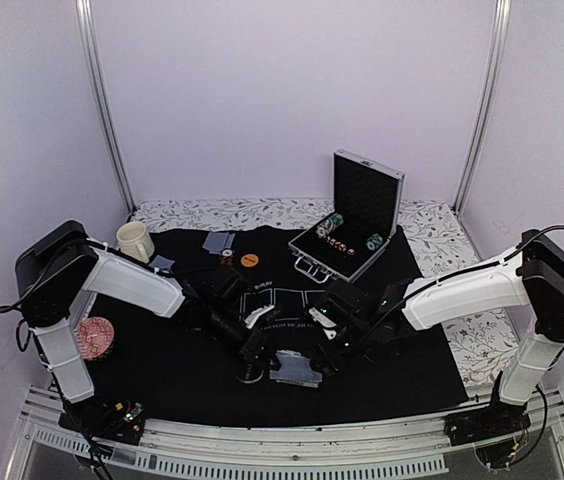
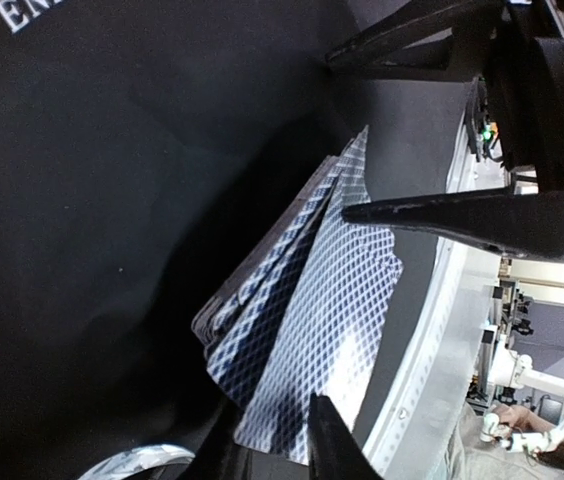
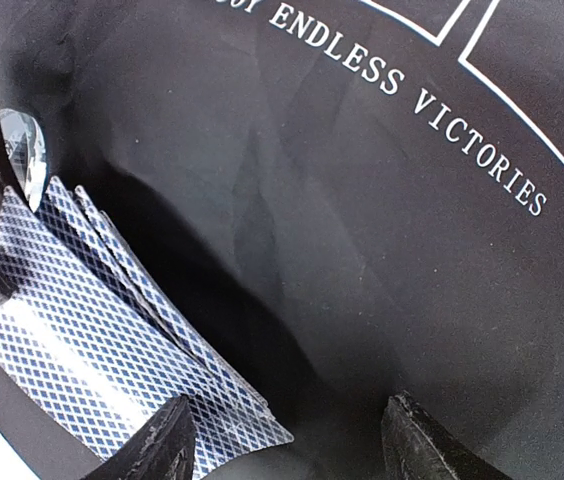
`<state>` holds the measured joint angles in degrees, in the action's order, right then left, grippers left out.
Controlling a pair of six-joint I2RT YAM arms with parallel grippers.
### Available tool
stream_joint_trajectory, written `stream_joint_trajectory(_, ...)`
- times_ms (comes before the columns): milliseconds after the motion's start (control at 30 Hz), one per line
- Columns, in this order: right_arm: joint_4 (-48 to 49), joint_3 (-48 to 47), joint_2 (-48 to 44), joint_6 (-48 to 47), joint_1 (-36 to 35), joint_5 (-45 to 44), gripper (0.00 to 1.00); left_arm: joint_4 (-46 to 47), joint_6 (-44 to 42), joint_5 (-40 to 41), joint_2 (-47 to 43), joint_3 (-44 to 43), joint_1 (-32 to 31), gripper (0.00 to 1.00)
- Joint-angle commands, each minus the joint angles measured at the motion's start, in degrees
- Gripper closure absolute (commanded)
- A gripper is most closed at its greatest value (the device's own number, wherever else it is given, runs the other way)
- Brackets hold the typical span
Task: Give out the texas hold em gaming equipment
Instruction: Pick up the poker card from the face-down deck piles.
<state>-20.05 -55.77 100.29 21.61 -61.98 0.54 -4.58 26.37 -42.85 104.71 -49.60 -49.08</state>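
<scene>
Pile of grey-blue playing cards with a white diamond lattice on the backs (image 2: 302, 320), fanned loose on the black felt mat with white lettering (image 3: 382, 200), directly under both end effectors. Sits off to one side of the right gripper (image 3: 287, 430), not between its fingers: spread wide over bare felt, only one fingertip (image 2: 362, 213) laid on the top card. Long axis of the fan slanted across that gripper's opening, edges stepped, several lower cards peeking out past the top one.

From the left gripper (image 1: 253, 352), straight ahead and just below: one dark finger (image 2: 330, 445) over the nearest corner, its partner close beside it. The two are slightly apart.

Neither arm clearly nearer. Both at touching range, meeting over the pile from opposite sides. Probably a matter of drawing the top card off along the slant with the rest held down, by judgement only.

Backs glossy, with a bright streak of glare across them. Flat, thin, likely slippery and prone to go two at a time.

Pale-rimmed round thing (image 2: 147, 463) just beside the pile near the left gripper, too cut off to name.
</scene>
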Motion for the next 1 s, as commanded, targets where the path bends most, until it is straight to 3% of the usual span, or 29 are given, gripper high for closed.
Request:
stream_joint_trajectory(0,1.0,0.6,-1.3,0.5,-0.3,-0.8,0.34,0.6,-0.7,-1.1,0.9,-1.4,-1.0,0.81)
stream_joint_trajectory(267,0.8,0.6,-1.5,0.4,-0.3,-1.2,0.33,-1.2,-2.0,-0.6,0.0,-1.1,-0.7,0.87)
stream_joint_trajectory(700,-0.1,0.4,-0.8,0.0,-0.3,-1.6,0.33,-4.8,-4.0,2.2,-1.3,-0.5,1.3,0.80)
stream_joint_trajectory(967,-0.2,0.2,-0.9,-0.1,-0.3,-1.6,0.33,-3.9,-3.9,0.9,-2.2,-0.2,1.3,0.82)
